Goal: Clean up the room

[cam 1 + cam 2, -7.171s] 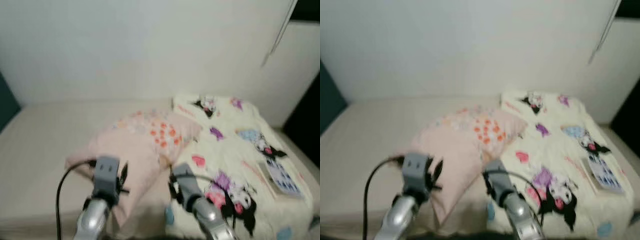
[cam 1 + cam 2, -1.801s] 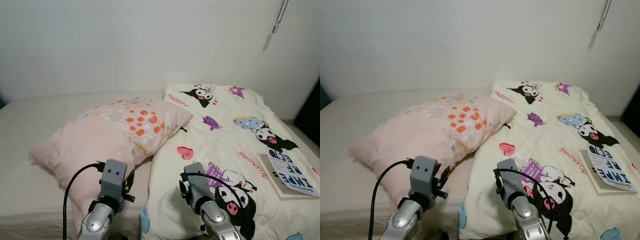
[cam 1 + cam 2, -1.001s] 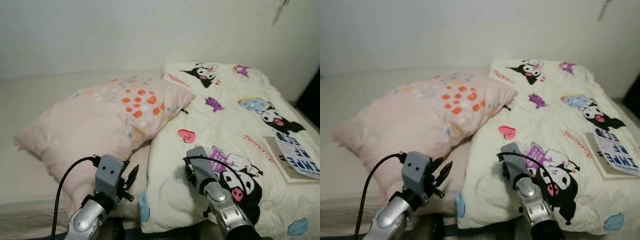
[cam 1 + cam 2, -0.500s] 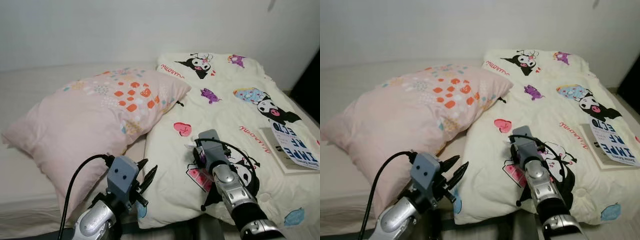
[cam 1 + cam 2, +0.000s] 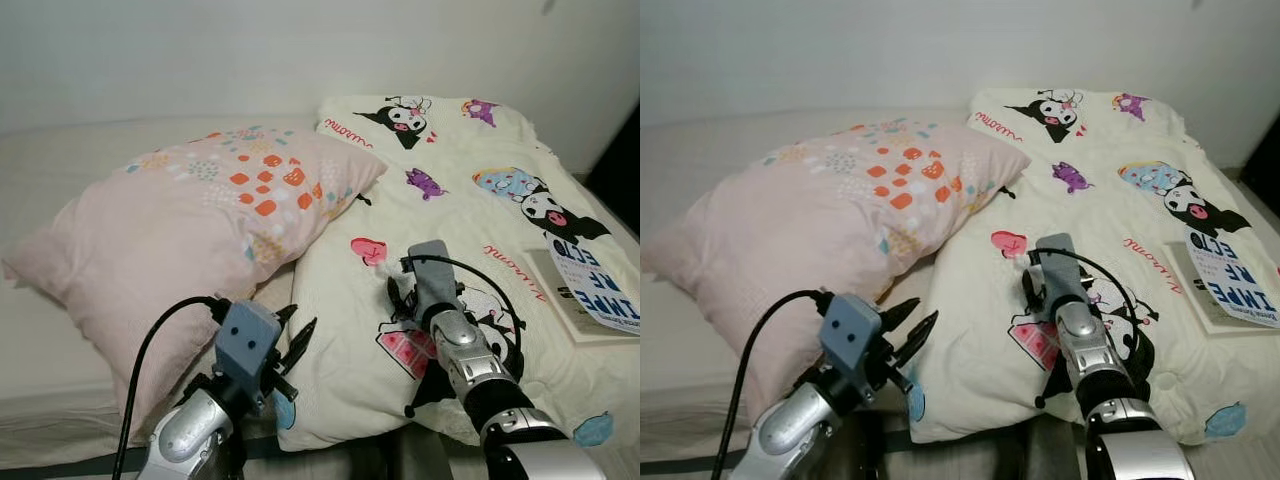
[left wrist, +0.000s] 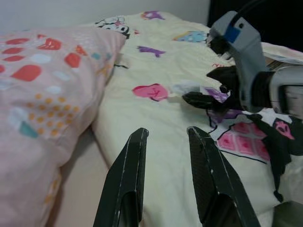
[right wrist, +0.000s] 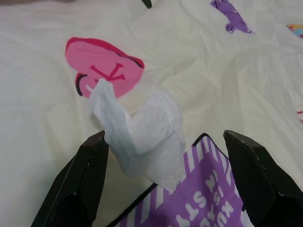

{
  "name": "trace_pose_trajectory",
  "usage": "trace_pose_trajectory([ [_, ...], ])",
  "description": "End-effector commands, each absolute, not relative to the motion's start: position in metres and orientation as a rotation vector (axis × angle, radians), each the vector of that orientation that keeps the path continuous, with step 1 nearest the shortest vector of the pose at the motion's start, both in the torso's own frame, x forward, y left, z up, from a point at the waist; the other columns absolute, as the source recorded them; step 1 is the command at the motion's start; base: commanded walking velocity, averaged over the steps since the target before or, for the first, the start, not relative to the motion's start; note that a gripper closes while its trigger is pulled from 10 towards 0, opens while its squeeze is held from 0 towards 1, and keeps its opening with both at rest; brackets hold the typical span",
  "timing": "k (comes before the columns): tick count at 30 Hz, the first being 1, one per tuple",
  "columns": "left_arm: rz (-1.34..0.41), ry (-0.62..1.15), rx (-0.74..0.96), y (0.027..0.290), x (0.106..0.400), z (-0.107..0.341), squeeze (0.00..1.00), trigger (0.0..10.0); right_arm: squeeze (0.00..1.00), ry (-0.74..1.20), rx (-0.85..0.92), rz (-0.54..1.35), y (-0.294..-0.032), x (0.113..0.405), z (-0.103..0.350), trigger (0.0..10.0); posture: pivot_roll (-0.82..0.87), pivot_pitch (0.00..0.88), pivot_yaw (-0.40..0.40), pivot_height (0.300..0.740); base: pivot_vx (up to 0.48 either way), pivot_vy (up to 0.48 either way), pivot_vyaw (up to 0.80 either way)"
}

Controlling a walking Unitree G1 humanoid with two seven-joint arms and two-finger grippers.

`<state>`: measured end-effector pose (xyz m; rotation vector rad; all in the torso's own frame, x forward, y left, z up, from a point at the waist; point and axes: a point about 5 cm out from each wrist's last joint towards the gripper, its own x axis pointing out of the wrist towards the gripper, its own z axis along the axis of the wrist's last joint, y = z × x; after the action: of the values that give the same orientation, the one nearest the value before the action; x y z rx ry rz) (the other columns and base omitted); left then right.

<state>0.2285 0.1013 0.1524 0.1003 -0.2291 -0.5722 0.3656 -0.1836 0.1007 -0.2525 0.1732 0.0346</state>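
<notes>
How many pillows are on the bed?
1. The pink pillow lies on the bed's left half, its right corner overlapping the cartoon-print comforter. Another could be hidden under the comforter.

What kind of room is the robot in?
Most likely a bedroom. There's a bed with a big pink pillow and a cartoon-print blanket, plus a book lying on the blanket.

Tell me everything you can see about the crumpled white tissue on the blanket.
The tissue is a small white piece of thin, soft paper, crumpled and folded, one corner sticking up. It lies on the cream cartoon-print blanket, beside a pink heart and overlapping a purple printed patch. The right gripper straddles it, fingers open, one on each side, not yet closed on it.
</notes>
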Motion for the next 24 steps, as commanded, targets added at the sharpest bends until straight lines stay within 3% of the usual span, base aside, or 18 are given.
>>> trace_pose_trajectory([
  [1,-0.58,-0.212,0.122,0.1024,0.2272,0.1505,0.0,10.0,0.0,0.186,-0.235,0.034,-0.1849,0.3641,0.0961,10.0,0.14,0.212,-0.024,0.559,0.0,0.0,0.0],
  [9,-0.609,-0.211,0.132,0.099,0.2255,0.1513,0.0,10.0,0.0,0.192,-0.23,0.044,-0.1852,0.3638,0.0931,10.0,0.14,0.209,-0.022,0.559,0.0,0.0,0.0],
  [10,-0.608,-0.21,0.132,0.0989,0.2254,0.1513,0.0,10.0,0.0,0.194,-0.224,0.043,-0.1861,0.3639,0.0928,9.6,0.14,0.209,-0.022,0.559,0.0,0.0,0.0],
  [11,-0.603,-0.208,0.13,0.0991,0.2255,0.1512,0.0,10.0,0.0,0.195,-0.22,0.042,-0.187,0.3639,0.0927,8.0,0.14,0.208,-0.022,0.559,0.0,0.0,0.0],
  [12,-0.601,-0.207,0.13,0.0994,0.2256,0.1511,0.0,10.0,0.0,0.195,-0.216,0.04,-0.1881,0.3641,0.093,3.7,0.14,0.209,-0.021,0.559,0.0,0.0,0.0],
  [15,-0.6,-0.207,0.131,0.0995,0.2257,0.151,0.0,10.0,0.0,0.194,-0.213,0.039,-0.1888,0.3641,0.0931,3.7,0.14,0.209,-0.02,0.559,0.0,0.0,0.0],
  [16,-0.599,-0.206,0.129,0.0997,0.2258,0.151,0.0,10.0,0.0,0.192,-0.211,0.039,-0.1893,0.3643,0.0934,1.2,0.14,0.207,-0.02,0.559,0.0,0.0,0.0],
  [17,-0.598,-0.205,0.129,0.0998,0.2261,0.1509,0.0,10.0,0.0,0.191,-0.209,0.04,-0.1896,0.3643,0.0935,0.0,0.14,0.209,-0.019,0.559,0.0,0.0,0.0],
  [24,-0.596,-0.203,0.137,0.1002,0.2274,0.1503,0.0,10.0,0.0,0.19,-0.209,0.05,-0.1898,0.3644,0.0932,0.0,0.14,0.208,-0.019,0.559,0.0,0.0,0.0],
])
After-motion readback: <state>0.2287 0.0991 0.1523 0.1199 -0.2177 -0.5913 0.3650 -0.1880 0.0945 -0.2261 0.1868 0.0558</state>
